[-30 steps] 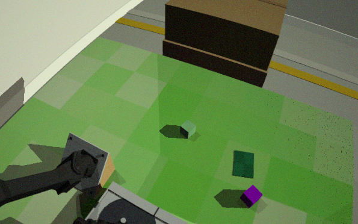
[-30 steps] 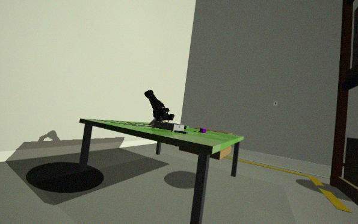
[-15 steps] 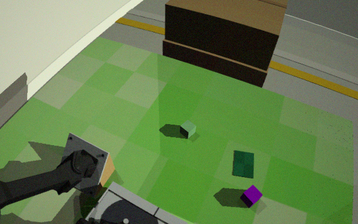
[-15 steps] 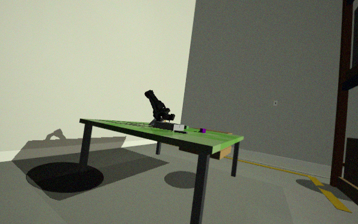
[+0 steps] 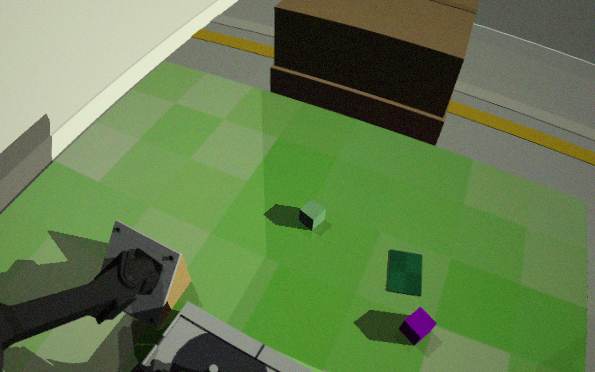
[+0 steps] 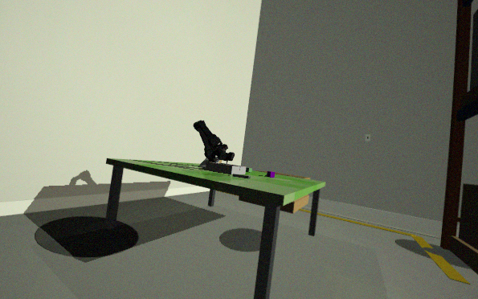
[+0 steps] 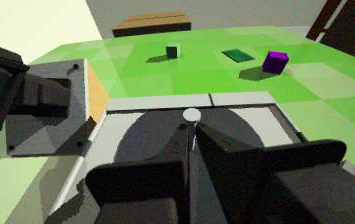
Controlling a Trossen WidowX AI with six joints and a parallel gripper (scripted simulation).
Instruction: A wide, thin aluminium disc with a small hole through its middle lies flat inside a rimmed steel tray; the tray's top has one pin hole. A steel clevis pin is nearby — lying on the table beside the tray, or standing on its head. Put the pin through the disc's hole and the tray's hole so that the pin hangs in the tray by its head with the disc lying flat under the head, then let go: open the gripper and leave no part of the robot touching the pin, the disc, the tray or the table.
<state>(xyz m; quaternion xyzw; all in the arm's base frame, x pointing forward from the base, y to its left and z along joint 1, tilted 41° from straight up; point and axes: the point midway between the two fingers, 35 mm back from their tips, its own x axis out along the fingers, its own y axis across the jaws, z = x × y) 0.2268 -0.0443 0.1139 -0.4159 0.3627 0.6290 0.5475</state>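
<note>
Layout of the table, as I see it from my remote station through the wrist view.
On the table point(image 5: 247, 220) point(image 6: 299, 192) point(image 7: 129, 82), the disc point(image 5: 194, 355) point(image 7: 141, 137) lies within the tray point(image 5: 232, 331) point(image 6: 239, 170) point(image 7: 154, 102); I see the pin's head point(image 5: 213, 368) point(image 7: 192, 115) over the disc, its seating unclear. The arm's base plate point(image 5: 118, 237) point(image 7: 19, 145) lies left of the tray. Behind the tray, one cube point(image 5: 314, 212) point(image 6: 249, 169) point(image 7: 173, 51) lies left, a flat slab point(image 5: 404, 273) point(image 7: 237, 55) farther right, and another cube point(image 5: 419, 324) point(image 6: 271, 174) point(image 7: 275, 62) rightmost, before the slab.

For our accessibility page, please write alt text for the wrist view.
Black gripper holding a steel pin head-up over a dark disc in a rimmed tray; beyond, a purple block on a green table.
</note>
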